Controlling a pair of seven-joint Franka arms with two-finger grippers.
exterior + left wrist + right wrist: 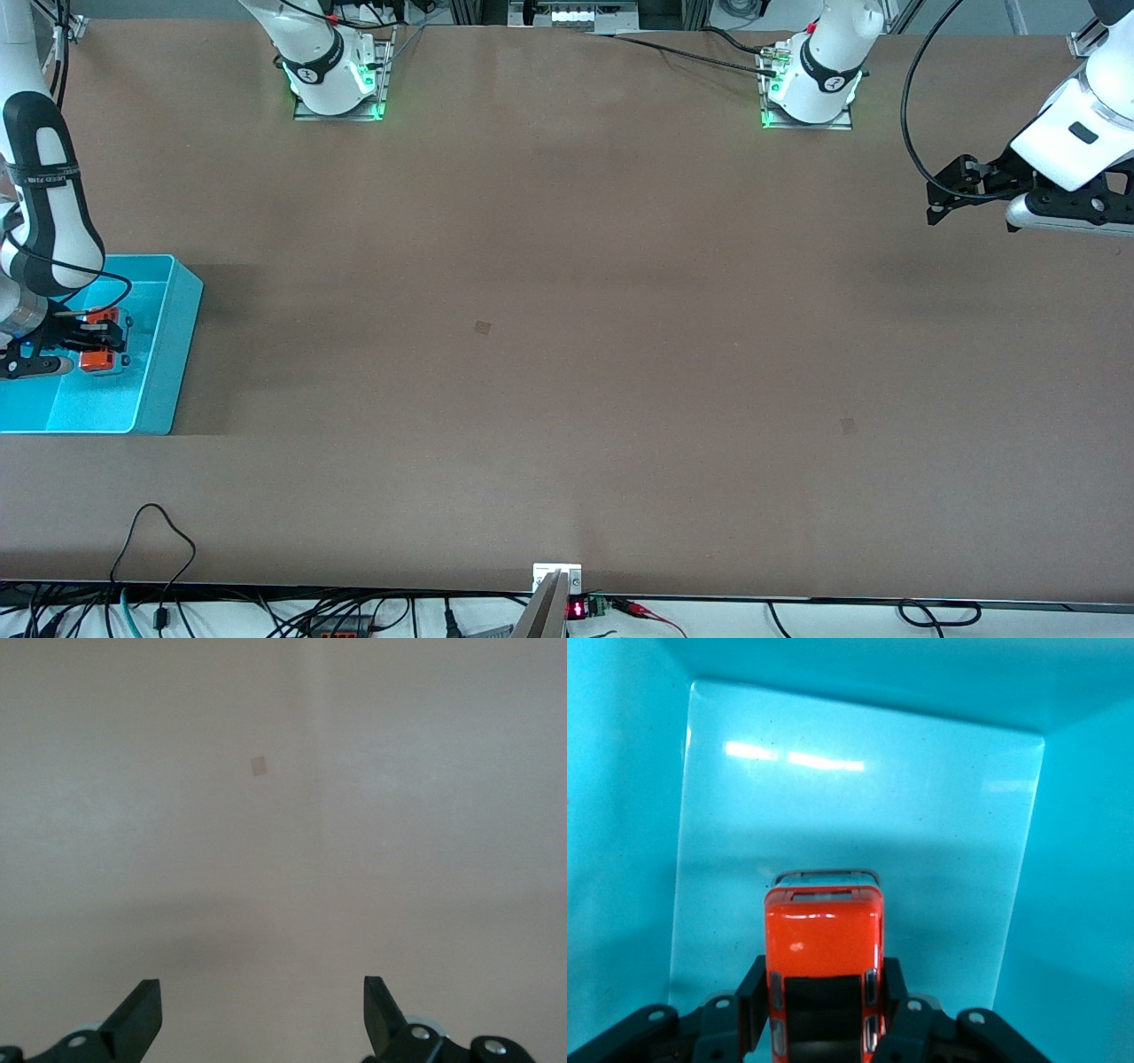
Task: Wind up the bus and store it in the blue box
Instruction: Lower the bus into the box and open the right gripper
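Note:
The orange bus (pixel 97 359) with dark roof panels is inside the blue box (pixel 182 337), at the right arm's end of the table. My right gripper (pixel 104 338) is shut on it, reaching down into the box. In the right wrist view the bus (pixel 824 935) sits between both fingers (pixel 752 992), low over the box floor (pixel 859 806); I cannot tell whether it touches. My left gripper (pixel 941 193) hangs open and empty above the table at the left arm's end. Its fingertips (pixel 142 1010) stand wide apart over bare table.
Two small tape squares mark the brown table, one mid-table (pixel 482 327), one nearer the front camera (pixel 848 425). Both arm bases (pixel 337 84) (pixel 811 89) stand along the farthest edge. Cables (pixel 159 540) trail over the nearest edge.

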